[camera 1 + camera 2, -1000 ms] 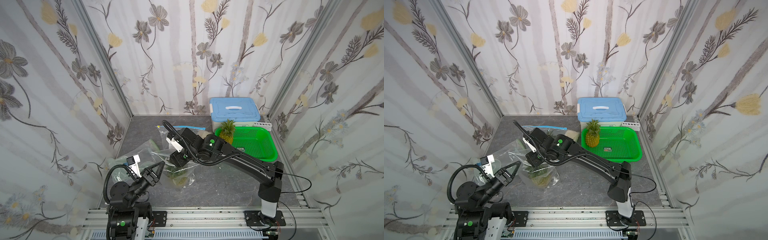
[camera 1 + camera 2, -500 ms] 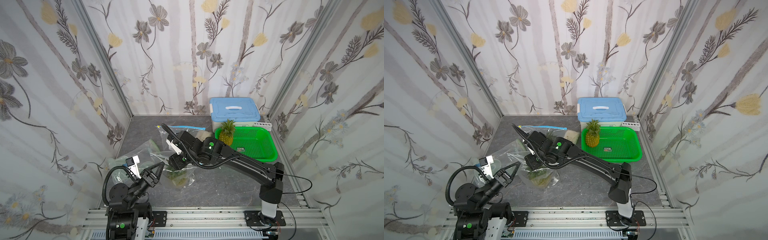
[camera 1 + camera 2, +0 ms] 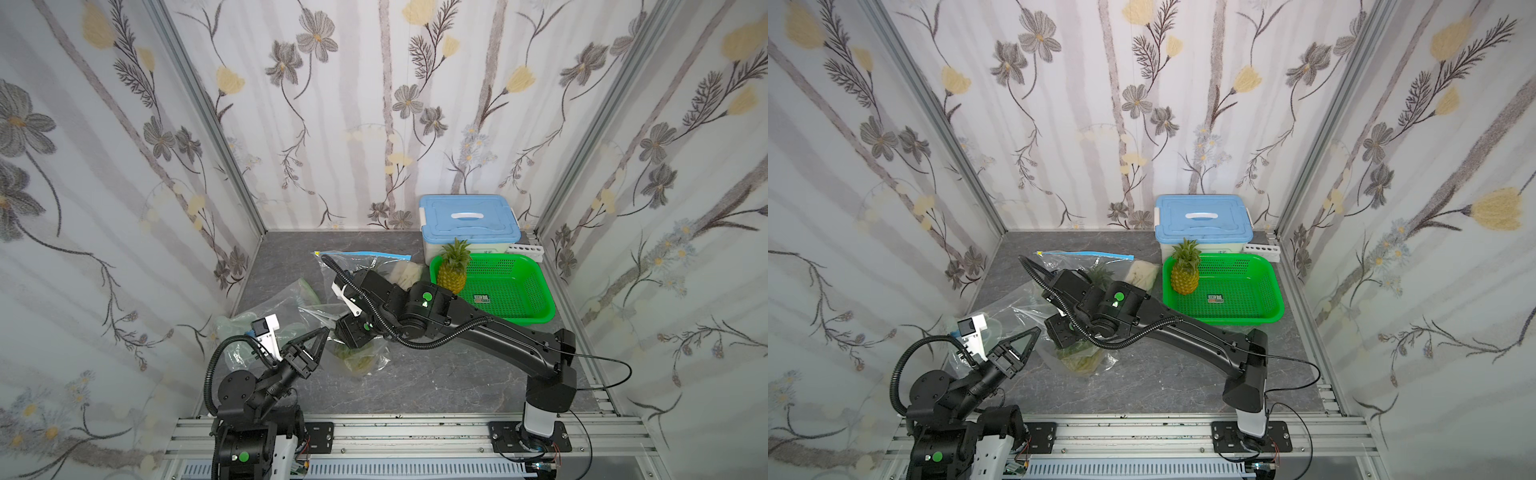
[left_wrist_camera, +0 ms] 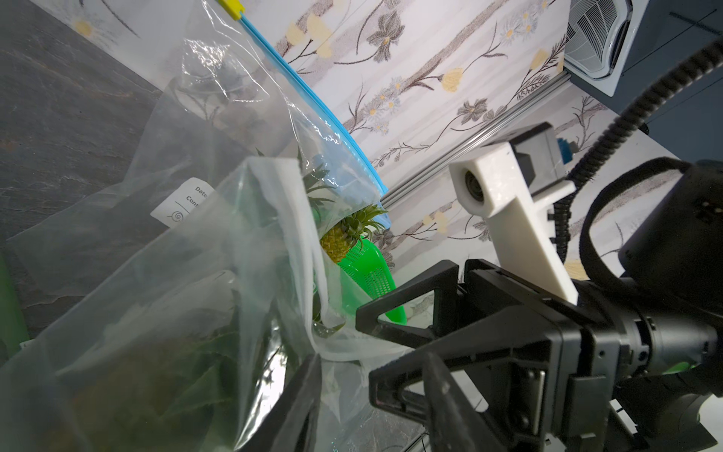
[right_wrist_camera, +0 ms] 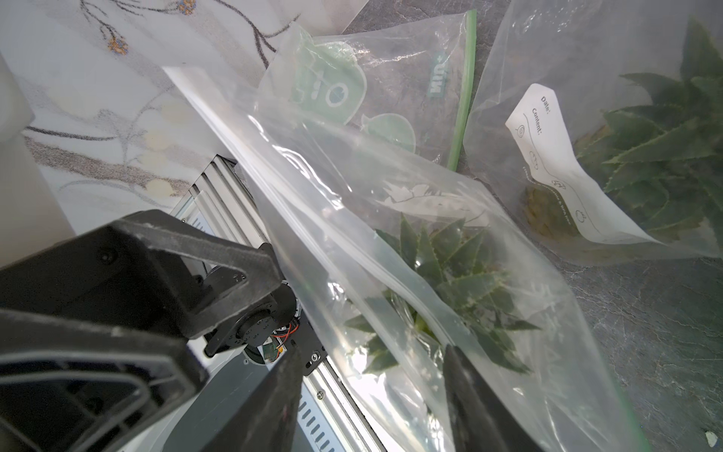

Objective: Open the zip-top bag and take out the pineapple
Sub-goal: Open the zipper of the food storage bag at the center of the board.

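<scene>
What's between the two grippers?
The clear zip-top bag with the pineapple inside; its top edge crosses the gap, seen in the right wrist view.

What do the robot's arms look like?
The left arm and right arm are black, with green dots on the joints and ribbed black cables. The left gripper and right gripper have black triangle-shaped fingers and white camera brackets.

Left tool [image 3: 321,343] and right tool [image 4: 365,346] nearly tip to tip, both with jaws apart.
</scene>
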You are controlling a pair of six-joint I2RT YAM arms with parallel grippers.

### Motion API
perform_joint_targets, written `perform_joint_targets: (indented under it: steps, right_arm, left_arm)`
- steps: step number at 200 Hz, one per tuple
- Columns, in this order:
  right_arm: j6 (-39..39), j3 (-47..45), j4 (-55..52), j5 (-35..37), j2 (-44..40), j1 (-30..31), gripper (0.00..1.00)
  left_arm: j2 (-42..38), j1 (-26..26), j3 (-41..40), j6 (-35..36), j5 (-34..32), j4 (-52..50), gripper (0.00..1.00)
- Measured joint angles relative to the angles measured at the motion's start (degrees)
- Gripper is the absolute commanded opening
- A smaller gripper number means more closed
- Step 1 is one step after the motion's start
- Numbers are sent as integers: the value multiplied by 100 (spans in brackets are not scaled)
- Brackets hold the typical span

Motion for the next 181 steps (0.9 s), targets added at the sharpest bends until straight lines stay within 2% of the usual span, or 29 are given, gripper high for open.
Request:
perform_joint_targets:
  steps: [37, 57, 181]
  right_arm:
    - [7, 0, 166, -85, -70, 17, 29]
    - [-2, 0, 181, -190, -52, -13, 23]
    - [-170, 11, 509, -570, 387, -367, 27]
  left_arm:
    - [-68, 0, 173, 164, -164, -251, 44]
    - [-83, 0, 321, 291, -282, -389, 44]
    - [-72, 0, 417, 511, -450, -656, 44]
